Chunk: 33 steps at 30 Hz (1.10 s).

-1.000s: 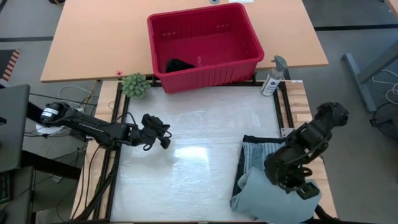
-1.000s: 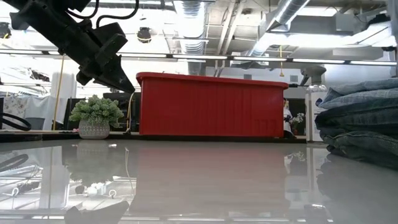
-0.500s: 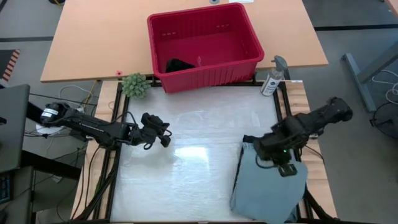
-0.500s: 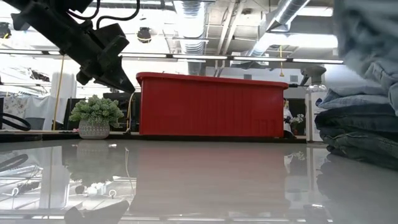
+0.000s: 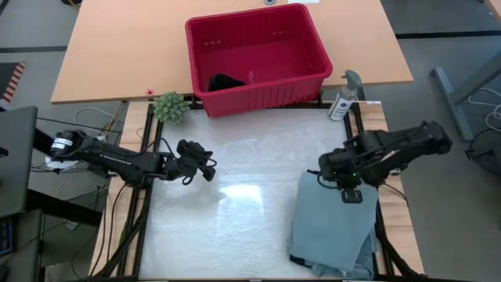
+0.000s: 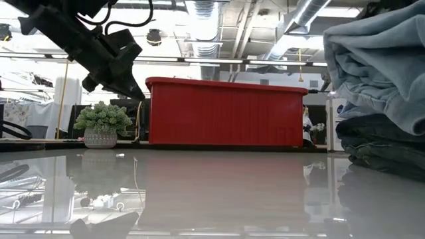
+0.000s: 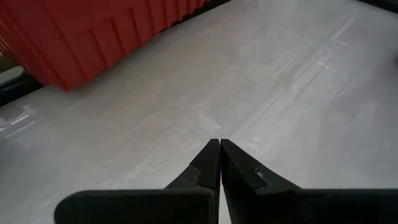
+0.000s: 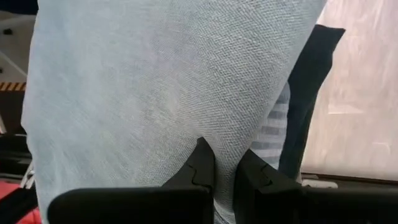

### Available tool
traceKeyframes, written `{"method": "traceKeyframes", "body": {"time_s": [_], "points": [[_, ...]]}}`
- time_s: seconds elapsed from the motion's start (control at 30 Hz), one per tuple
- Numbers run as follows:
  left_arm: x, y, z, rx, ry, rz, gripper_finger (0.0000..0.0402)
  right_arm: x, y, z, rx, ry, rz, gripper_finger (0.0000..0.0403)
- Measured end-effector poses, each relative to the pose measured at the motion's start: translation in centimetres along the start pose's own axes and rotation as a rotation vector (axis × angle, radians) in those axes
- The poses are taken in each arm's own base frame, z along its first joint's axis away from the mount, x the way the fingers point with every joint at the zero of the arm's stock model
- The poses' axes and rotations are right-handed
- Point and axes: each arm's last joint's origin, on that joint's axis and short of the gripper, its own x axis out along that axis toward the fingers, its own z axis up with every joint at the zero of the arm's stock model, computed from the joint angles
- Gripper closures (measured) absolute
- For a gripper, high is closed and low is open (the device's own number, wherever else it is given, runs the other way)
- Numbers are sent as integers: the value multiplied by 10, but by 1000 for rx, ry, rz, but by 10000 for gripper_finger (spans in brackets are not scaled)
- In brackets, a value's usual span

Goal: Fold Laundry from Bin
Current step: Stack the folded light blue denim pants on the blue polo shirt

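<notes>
from above, the red bin (image 5: 257, 56) sits at the far edge of the glossy white table (image 5: 243, 204), and only this view looks inside it: a small black item (image 5: 225, 81) lies on the bin floor near the front wall. the right gripper (image 5: 335, 178) is at the table's right side, at the far end of a light blue garment (image 5: 333, 227) that lies spread over a stack of folded pieces. the left gripper (image 5: 208, 170) waits over the table's left part, well apart from the laundry. a small potted plant (image 5: 170, 106) stands just beside the bin's left corner and a spray bottle (image 5: 344, 99) beside its right corner.

the low view shows only the bin's ribbed outer wall (image 6: 222, 113), nothing of its contents. the light blue garment (image 6: 378, 73) bulges in folds at the right edge, resting on darker denim pieces (image 6: 382, 143) that the overhead view mostly hides. the left gripper (image 6: 113, 63) hangs above the table near the plant (image 6: 103, 123).

the left wrist view settles what the others do not: its fingers (image 7: 211, 163) are pressed together with nothing between them, above bare table.

the right wrist view shows the fingers (image 8: 202, 165) pinched on the light blue cloth (image 8: 155, 87), with a striped piece (image 8: 273, 134) and a dark one (image 8: 308, 93) under its edge.
</notes>
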Motion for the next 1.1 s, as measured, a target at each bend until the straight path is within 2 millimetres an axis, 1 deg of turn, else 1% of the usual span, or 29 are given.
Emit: {"method": "traceKeyframes", "body": {"time_s": [0.07,0.17,0.23,0.3,0.37,0.43,0.47,0.5,0.53,0.6,0.67,0.73,0.77,0.83,0.9,1.03,1.1], "points": [[0,0,0,-2,0,2,401,1,1,3,-5,-22,6,357],[0,0,0,-4,1,1,401,-3,10,13,-44,-78,25,357],[0,0,1,-30,3,-12,401,-12,20,23,-85,-149,51,357],[0,-4,5,-91,-15,-76,401,-22,32,30,-115,-199,76,357],[-3,-12,19,-166,-76,-228,401,-32,45,37,-128,-241,98,357],[-7,-20,39,-151,-157,-427,401,-40,58,43,-147,-260,115,357],[-8,-22,49,-122,-193,-489,401,-43,65,45,-157,-261,118,357],[-6,-23,58,-98,-217,-493,401,-45,72,47,-173,-266,119,357],[-2,-22,67,-74,-233,-454,401,-48,79,50,-193,-274,125,357],[14,-17,74,-30,-212,-305,401,-52,93,56,-228,-283,139,357],[37,-13,81,-73,-189,-245,401,-55,106,62,-258,-293,152,357],[58,-16,90,-136,-194,-329,401,-58,115,69,-278,-297,155,357],[70,-21,94,-163,-199,-413,401,-59,119,71,-282,-298,149,357],[89,-39,101,-198,-196,-646,401,-60,124,75,-285,-292,132,357],[108,-59,99,-200,-127,-809,401,-64,126,75,-283,-284,118,357],[138,-105,99,-196,-54,-984,401,-73,127,71,-229,-289,108,357],[144,-131,102,-173,-52,-1111,401,-78,126,67,-196,-308,107,357]]}}
